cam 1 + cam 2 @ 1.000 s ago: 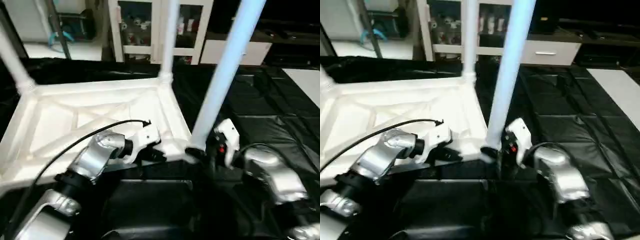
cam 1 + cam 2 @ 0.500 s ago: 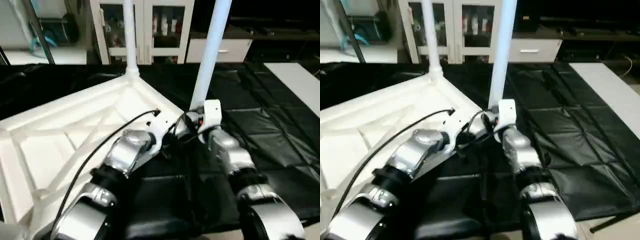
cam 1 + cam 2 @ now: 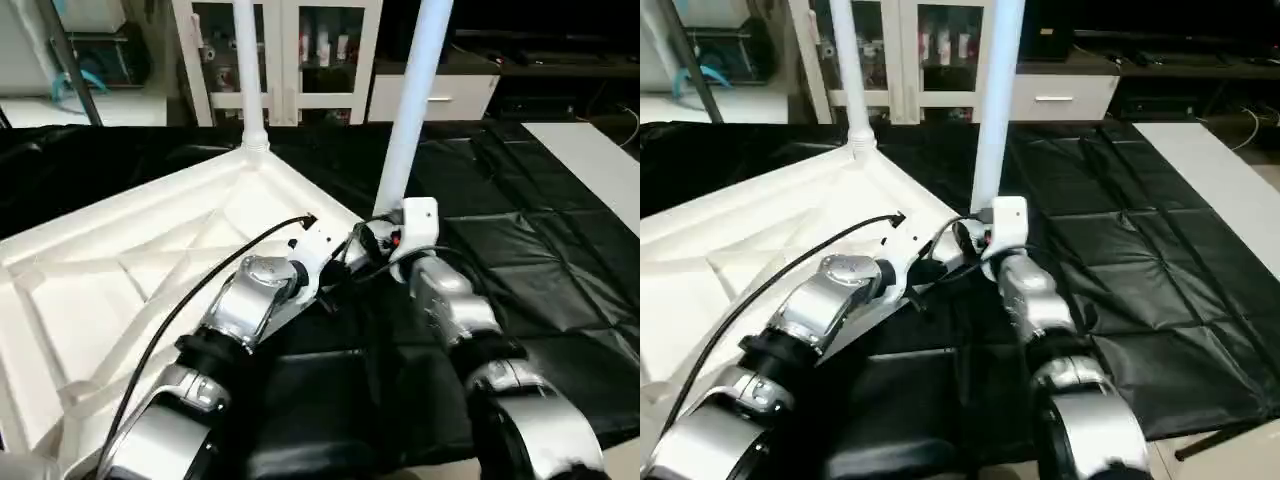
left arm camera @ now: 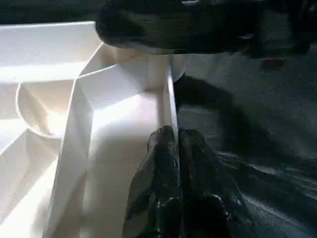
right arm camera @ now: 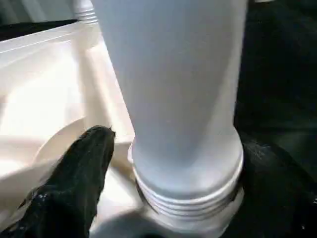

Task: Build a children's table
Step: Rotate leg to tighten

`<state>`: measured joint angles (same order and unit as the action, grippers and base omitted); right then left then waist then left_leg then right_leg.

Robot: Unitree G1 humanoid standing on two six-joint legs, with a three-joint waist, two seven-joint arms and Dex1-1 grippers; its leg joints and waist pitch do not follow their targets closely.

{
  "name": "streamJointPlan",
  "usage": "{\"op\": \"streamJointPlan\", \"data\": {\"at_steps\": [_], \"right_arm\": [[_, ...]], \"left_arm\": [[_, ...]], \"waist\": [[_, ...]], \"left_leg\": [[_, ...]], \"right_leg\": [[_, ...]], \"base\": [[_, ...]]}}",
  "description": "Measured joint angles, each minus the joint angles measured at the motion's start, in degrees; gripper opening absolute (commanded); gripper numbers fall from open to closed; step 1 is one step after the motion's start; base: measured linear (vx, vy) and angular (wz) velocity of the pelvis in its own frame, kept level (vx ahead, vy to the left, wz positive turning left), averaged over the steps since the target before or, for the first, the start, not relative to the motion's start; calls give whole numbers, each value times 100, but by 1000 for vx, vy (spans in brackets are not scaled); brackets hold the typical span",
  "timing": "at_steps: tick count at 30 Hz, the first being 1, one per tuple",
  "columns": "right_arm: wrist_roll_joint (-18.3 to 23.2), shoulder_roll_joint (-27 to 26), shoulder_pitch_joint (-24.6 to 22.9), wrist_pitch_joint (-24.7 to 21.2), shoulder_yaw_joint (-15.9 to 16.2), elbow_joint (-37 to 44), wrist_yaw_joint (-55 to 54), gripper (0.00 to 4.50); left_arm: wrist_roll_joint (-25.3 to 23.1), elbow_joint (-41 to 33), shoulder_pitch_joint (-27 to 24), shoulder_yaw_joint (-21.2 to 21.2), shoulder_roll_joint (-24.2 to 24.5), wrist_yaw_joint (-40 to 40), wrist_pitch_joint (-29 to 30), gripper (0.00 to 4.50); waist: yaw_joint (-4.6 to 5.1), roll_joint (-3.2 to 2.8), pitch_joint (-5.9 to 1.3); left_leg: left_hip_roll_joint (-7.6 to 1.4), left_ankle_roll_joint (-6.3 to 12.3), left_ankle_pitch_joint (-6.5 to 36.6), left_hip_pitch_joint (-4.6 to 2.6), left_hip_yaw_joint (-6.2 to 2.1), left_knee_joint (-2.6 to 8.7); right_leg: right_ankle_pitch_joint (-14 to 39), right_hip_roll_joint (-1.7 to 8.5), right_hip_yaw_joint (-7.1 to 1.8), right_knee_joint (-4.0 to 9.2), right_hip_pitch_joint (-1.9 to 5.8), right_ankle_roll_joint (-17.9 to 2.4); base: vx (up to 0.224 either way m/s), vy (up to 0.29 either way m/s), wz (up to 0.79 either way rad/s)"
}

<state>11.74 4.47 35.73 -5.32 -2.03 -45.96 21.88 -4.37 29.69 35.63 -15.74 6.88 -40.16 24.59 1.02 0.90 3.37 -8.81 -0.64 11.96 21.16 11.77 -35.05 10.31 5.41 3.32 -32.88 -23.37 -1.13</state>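
Note:
The children's table top (image 3: 120,270) lies upside down on the black cover, its ribbed underside facing up. Two white legs stand in corner sockets: a near one (image 3: 410,100) and a far one (image 3: 248,70). My right gripper (image 5: 183,163) is open around the near leg's threaded base (image 5: 188,203), with a black finger (image 5: 79,173) standing a little apart from the tube on one side. My left gripper (image 4: 177,139) is shut, its tips pinching the top's thin rim (image 4: 169,99) just beside that corner.
The black-covered work table (image 3: 520,220) stretches to the right of the top. White glass-door cabinets (image 3: 300,50) stand behind it. A white surface (image 3: 590,150) lies at the far right. A black cable (image 3: 200,270) arcs over my left forearm.
The head camera has swung, shifting the whole picture since a second ago. Both grippers stay at the near corner by the leg's base.

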Motion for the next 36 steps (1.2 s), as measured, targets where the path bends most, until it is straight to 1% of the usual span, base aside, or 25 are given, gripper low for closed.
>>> {"op": "streamJointPlan", "data": {"at_steps": [1, 2, 4, 5, 7, 8, 10, 12, 15, 24, 26, 28, 29, 31, 32, 33, 36], "right_arm": [[32, 126, -77, -152, 62, 239, 232, 423], [67, 267, -176, -291, 152, 500, 485, 433], [119, 698, -423, -523, 434, 1152, 1185, 446], [118, 833, -487, -588, 555, 1320, 1453, 446], [136, 1366, -845, -727, 849, 2000, 2143, 446], [144, 1560, -970, -801, 931, 2165, 2367, 446], [172, 1814, -1151, -940, 957, 2411, 2685, 446], [252, 2195, -1391, -1111, 1017, 2949, 3138, 446], [371, 2560, -1536, -1305, 1021, 3320, 3551, 446], [366, 2542, -1626, -1457, 1143, 3420, 3629, 446], [367, 2486, -1634, -1460, 1149, 3419, 3625, 417], [367, 2412, -1633, -1463, 1149, 3414, 3615, 400], [367, 2395, -1633, -1462, 1147, 3406, 3608, 400], [366, 2391, -1633, -1459, 1146, 3399, 3596, 376], [365, 2392, -1633, -1458, 1144, 3395, 3593, 376], [360, 2394, -1633, -1451, 1144, 3391, 3598, 357], [341, 2408, -1633, -1444, 1148, 3386, 3608, 332]], "left_arm": [[6, -70, -42, -50, 106, -166, -89, 0], [13, -132, -87, -94, 216, -344, -163, 0], [53, -296, -185, -234, 448, -863, -360, 0], [102, -367, -246, -275, 542, -1079, -424, 0], [192, -541, -329, -379, 763, -1501, -492, 0], [252, -642, -384, -413, 830, -1677, -504, 0], [328, -732, -417, -452, 952, -1914, -510, 0], [394, -878, -480, -504, 1079, -2182, -525, 0], [477, -988, -544, -510, 1225, -2489, -569, 0], [512, -994, -562, -541, 1333, -2665, -626, 0], [514, -997, -563, -541, 1334, -2667, -625, 0], [515, -999, -563, -540, 1336, -2668, -625, 0], [516, -1006, -564, -540, 1338, -2669, -625, 0], [520, -1015, -568, -541, 1348, -2672, -623, 0], [525, -1019, -571, -541, 1354, -2678, -623, 0], [534, -1023, -574, -542, 1367, -2692, -623, 0], [554, -1030, -574, -543, 1395, -2714, -624, 0]], "waist": [[-8, 0, 0], [-34, 0, 0], [-121, -3, -2], [-156, -1, -3], [-268, -1, -3], [-291, -1, -3], [-318, -2, -3], [-340, -3, -4], [-363, -5, -6], [-351, -5, -6], [-351, -5, -6], [-354, -5, -6], [-356, -5, -6], [-354, -5, -6], [-355, -5, -6], [-356, -5, -6], [-362, -5, -6]], "left_leg": [[0, -1, 0, -2, 1, 5], [0, -1, -1, -6, 1, 12], [-1, -3, -1, -14, 2, 42], [-2, -4, -2, -20, 2, 55], [-18, -6, -3, -21, 26, 64], [-23, -7, -4, -25, 34, 64], [-28, -9, -5, -20, 38, 64], [-40, -12, -8, -17, 63, 64], [-44, -8, -6, -15, 78, 66], [-47, -13, -6, -12, 83, 62], [-46, -13, -6, -12, 84, 61], [-47, -12, -6, -12, 85, 62], [-47, -12, -6, -12, 85, 61], [-47, -12, -7, -13, 85, 61], [-47, -12, -7, -13, 85, 61], [-47, -12, -7, -13, 85, 61], [-47, -12, -7, -14, 85, 60]], "right_leg": [[-14, 0, 0, -8, -1, -17], [-28, 0, 0, -13, 0, -21], [-33, -2, 2, -19, 0, -19], [-33, -3, 4, -19, 6, -19], [-55, -4, -1, -25, 14, -9], [-62, -4, -5, -31, 18, -6], [-70, -4, -5, -35, 22, -13], [-87, -4, -17, -42, 26, -37], [-75, -4, -23, -42, 26, -21], [-74, -4, -28, -44, 27, -18], [-74, -4, -31, -44, 27, -18], [-74, -4, -31, -44, 27, -18], [-74, -4, -31, -44, 27, -18], [-74, -4, -31, -45, 27, -18], [-74, -4, -31, -46, 27, -18], [-74, -4, -31, -49, 27, -18], [-74, -4, -31, -53, 26, -18]], "base": [[0, 0, 0], [0, 0, 0], [0, 0, 0], [0, 0, 0], [0, 0, 0], [0, 0, 0], [0, 0, 0], [0, 0, 0], [0, 0, 0], [0, 0, 0], [0, 0, 0], [0, 0, 0], [0, 0, 0], [0, 0, 0], [0, 0, 0], [0, 0, 0], [0, 0, 0]]}}
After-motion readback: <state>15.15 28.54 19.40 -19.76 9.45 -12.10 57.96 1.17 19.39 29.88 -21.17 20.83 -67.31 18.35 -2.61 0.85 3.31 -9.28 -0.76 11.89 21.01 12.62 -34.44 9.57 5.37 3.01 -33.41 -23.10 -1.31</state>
